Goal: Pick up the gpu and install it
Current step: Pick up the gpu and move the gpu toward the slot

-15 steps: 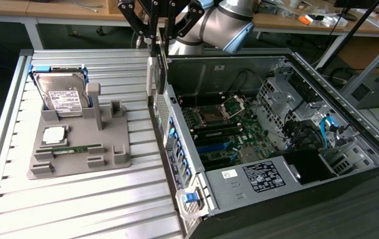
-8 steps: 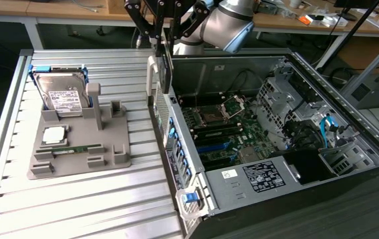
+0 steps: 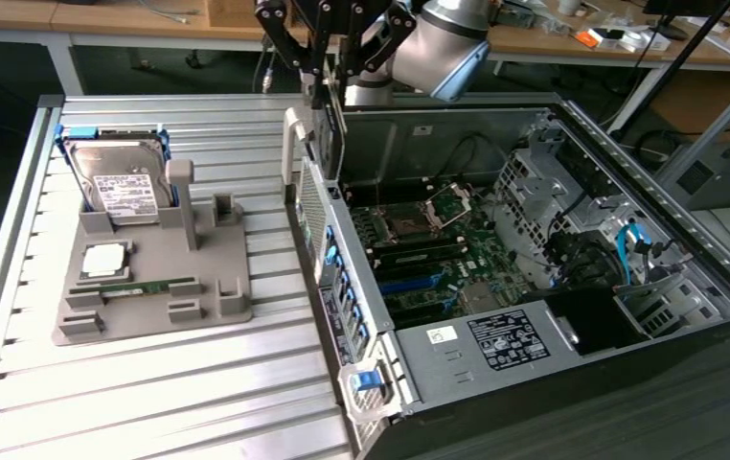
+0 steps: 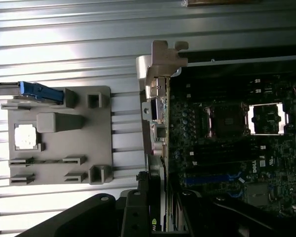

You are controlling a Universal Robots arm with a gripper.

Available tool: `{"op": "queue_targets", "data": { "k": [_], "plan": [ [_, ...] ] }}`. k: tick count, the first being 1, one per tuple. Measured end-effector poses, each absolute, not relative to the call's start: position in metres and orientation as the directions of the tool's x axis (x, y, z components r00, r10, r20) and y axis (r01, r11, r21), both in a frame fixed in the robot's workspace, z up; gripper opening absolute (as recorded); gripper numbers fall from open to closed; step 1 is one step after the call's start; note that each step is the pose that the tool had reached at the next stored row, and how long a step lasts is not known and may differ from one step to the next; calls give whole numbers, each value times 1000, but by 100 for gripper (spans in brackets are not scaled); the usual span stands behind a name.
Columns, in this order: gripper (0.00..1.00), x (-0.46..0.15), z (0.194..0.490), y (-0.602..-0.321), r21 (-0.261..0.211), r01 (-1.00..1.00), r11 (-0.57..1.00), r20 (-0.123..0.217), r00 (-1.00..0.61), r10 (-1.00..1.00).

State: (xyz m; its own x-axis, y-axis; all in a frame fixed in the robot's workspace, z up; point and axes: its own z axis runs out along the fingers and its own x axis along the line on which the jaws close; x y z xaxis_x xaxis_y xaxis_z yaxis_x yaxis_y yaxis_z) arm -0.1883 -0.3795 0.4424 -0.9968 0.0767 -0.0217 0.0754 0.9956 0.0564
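Observation:
My gripper (image 3: 330, 77) hangs from the arm at the top of the exterior view and is shut on the gpu (image 3: 333, 144). The gpu is a thin dark card seen edge-on, hanging upright over the rear wall of the open computer case (image 3: 672, 240). In the wrist view the gpu (image 4: 154, 217) is a narrow dark strip between the black fingers (image 4: 136, 210), above the case's rear edge. The motherboard (image 3: 436, 254), with its blue slots (image 3: 410, 283), lies inside the case, to the exterior view's right of the card.
A grey holder (image 3: 148, 287) on the slatted table (image 3: 148, 402) carries a silver hard drive (image 3: 123, 187), a square processor chip (image 3: 103, 259) and a green memory stick (image 3: 135, 285). The case's drive cage and cables (image 3: 582, 230) fill its right side.

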Motion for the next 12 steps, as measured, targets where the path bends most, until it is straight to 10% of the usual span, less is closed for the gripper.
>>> {"op": "queue_targets", "data": {
  "k": [12],
  "plan": [
    [27, -172, 442, -380, 56, 75, 996, -22, -997, 77]
  ]
}}
